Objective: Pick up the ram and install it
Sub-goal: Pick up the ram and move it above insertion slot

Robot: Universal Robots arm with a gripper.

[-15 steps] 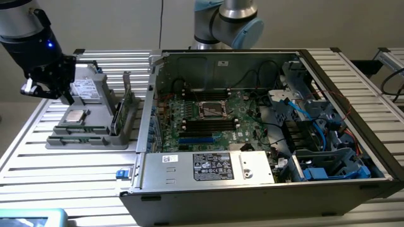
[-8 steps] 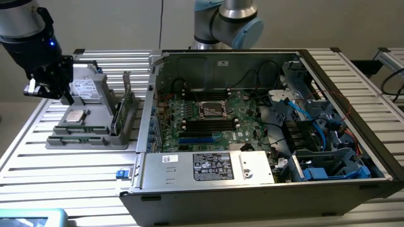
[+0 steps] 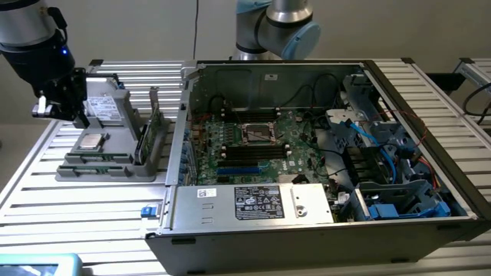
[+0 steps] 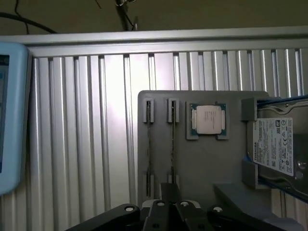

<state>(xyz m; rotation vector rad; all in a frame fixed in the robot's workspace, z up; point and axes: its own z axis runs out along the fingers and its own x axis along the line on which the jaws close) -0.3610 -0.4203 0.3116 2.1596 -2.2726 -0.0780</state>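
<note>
My gripper [image 4: 169, 195] hangs over the flat grey plastic parts tray [image 4: 207, 163], jaws closed and holding nothing. In line with its tips the ram [image 4: 172, 144], a slim dark-green circuit-board stick, stands on edge in a tray slot, with a second stick [image 4: 149, 144] beside it. Past them lie the square silvery processor chip [image 4: 208, 119] and the labelled silver hard drive [image 4: 274, 144]. Farther off, on the exterior view's right, sits the open black computer case [image 3: 230, 247] with its green motherboard [image 3: 206, 161].

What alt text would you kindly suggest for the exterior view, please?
A shut claw hangs over a grey tray holding upright ram, on the exterior view's left; an open PC case sits beside it on a slatted table.
</note>
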